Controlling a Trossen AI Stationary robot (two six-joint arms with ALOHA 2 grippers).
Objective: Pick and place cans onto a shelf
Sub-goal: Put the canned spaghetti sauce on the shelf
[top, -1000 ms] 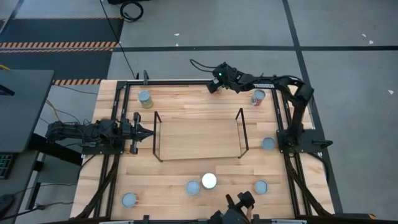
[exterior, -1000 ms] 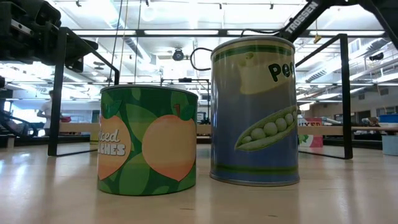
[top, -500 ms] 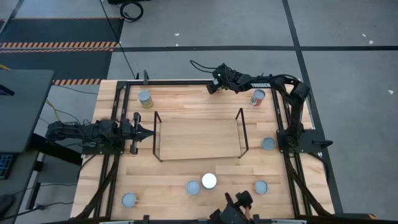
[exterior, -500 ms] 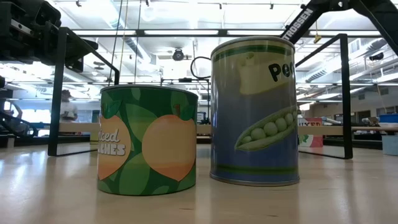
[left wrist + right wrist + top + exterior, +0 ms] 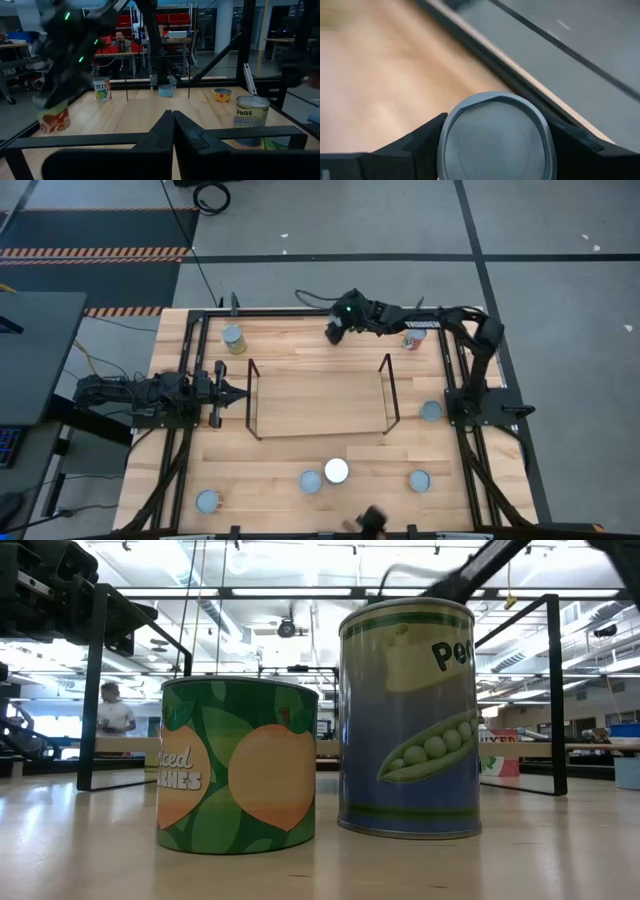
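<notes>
Across the middle of the high view the shelf (image 5: 318,402) stands bare, so by my reckoning none of the cans has been placed yet. They sit scattered on the worktop (image 5: 290,348): a green-labelled can (image 5: 233,338) at upper left, a red one (image 5: 411,338) at upper right, one (image 5: 431,410) at the right edge, and four along the bottom, including the white-lidded can (image 5: 336,471). Up at top centre the right pincer (image 5: 335,332) reaches over the far edge; its wrist view shows a grey-lidded can (image 5: 495,137) sitting between the spread fingers (image 5: 415,140), which look to be grasping its sides. At far left the left pincer (image 5: 238,392) waits clenched, holding nothing
</notes>
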